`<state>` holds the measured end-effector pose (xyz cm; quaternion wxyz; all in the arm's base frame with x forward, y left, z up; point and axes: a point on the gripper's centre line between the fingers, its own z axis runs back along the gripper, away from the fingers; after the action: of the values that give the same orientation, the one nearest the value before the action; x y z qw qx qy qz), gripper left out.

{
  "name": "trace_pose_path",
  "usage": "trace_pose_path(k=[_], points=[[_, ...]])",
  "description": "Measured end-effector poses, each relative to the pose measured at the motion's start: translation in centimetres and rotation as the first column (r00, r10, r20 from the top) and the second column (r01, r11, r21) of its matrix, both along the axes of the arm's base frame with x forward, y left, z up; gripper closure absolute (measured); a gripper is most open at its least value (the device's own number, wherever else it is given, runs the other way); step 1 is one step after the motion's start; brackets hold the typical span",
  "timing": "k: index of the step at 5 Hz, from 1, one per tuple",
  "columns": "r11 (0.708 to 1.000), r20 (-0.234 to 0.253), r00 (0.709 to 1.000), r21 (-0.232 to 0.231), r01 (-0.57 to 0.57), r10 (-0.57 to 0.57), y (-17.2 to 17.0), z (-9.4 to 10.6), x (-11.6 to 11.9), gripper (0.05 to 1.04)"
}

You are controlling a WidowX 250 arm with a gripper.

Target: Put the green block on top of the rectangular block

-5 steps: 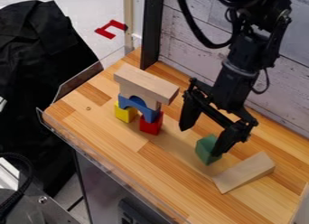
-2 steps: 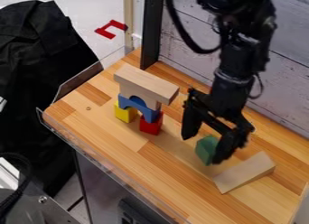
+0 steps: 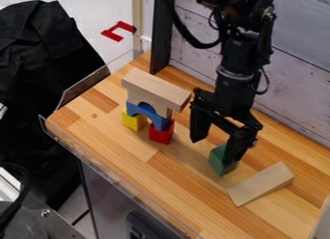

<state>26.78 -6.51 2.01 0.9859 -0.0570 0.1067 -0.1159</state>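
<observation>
The black gripper (image 3: 214,149) hangs over the right half of the wooden table, open, one finger left of the green block and the other over the block's right side. The green block (image 3: 219,161) stands on the tabletop, partly hidden by that right finger. To the left, the rectangular block (image 3: 156,89), of plain wood, lies flat across the top of a small stack. Whether the gripper touches the green block I cannot tell.
Under the rectangular block are a blue arch (image 3: 149,116), a yellow block (image 3: 133,121) and a red block (image 3: 161,133). A wooden wedge (image 3: 261,184) lies right of the green block. A clear rim (image 3: 109,171) edges the table (image 3: 92,128).
The arm above the gripper has shifted left. The gripper dipped slightly, then rose a little and moved left. Green block and stack look unmoved.
</observation>
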Motion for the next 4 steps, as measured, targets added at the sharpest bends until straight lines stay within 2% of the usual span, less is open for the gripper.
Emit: trace_pose_path(k=[2, 4], points=[[0.999, 0.021, 0.999, -0.020, 0.027, -0.027, -0.6, -0.1, 0.2, 0.083], [0.996, 0.017, 0.998, -0.073, 0.058, -0.057, -1.7, -1.9, 1.4, 0.083]])
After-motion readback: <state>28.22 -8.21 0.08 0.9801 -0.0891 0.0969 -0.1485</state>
